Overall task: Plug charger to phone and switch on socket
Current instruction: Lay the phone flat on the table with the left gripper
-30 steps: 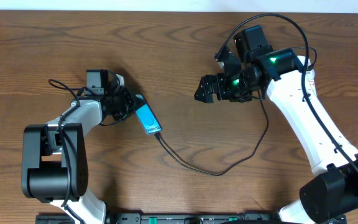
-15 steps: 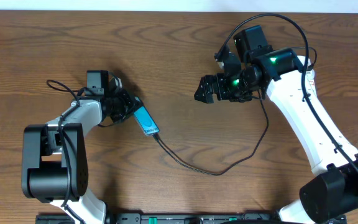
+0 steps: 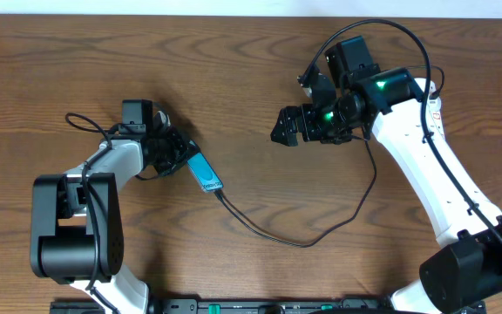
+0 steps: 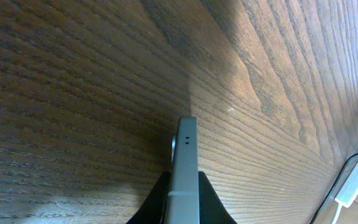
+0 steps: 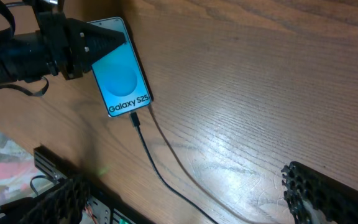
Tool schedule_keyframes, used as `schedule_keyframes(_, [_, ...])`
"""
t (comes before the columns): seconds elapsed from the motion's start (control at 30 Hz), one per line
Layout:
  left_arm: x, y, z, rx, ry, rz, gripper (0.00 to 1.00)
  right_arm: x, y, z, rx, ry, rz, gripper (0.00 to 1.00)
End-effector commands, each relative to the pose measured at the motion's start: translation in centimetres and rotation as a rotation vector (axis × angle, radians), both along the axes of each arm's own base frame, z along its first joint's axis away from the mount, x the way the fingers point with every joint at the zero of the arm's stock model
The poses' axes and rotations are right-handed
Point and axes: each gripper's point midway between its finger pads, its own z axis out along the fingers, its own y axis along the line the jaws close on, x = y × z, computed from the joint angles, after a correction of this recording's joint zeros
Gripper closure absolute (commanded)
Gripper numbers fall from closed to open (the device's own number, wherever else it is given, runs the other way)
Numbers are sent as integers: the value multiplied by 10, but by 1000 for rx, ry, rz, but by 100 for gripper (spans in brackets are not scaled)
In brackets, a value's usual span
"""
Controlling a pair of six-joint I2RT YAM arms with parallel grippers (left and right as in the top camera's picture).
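Left end effector (image 3: 182, 155), held low, apparently pinches the phone (image 3: 206, 172) endwise.

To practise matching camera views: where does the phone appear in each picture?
Overhead: phone left of centre, tilted.
Left wrist: edge-on, bottom centre.
Right wrist: upper left, screen showing.
Landmark: charger meeting its end, overhead and right wrist.

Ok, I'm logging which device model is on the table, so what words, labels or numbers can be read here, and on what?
"Galaxy S25": white text low on the blue screen of the phone, in the right wrist view.
Overhead view: the same screen text is too small to read.
Left wrist view: no text to be seen.
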Motion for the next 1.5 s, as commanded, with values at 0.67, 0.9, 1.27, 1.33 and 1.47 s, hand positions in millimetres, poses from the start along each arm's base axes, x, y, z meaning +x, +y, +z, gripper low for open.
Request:
schedule_keyframes(0.67, [4, 0, 7, 2, 1, 2, 92, 0, 2, 13, 12, -45, 15, 1])
schedule_keyframes(0.9, [2, -1, 7, 2, 9, 2, 75, 0, 2, 13, 13, -47, 15, 1])
schedule_keyframes(1.27, [-1, -1, 5, 2, 24, 2, 71, 1, 2, 14, 14, -48, 15, 1])
schedule_keyframes(1.33, [-3, -1, 4, 1, 36, 2, 71, 1, 2, 14, 14, -49, 15, 1])
schedule_keyframes(1.47, [-8, -1, 3, 1, 59, 2, 68, 1, 2, 14, 14, -49, 15, 1])
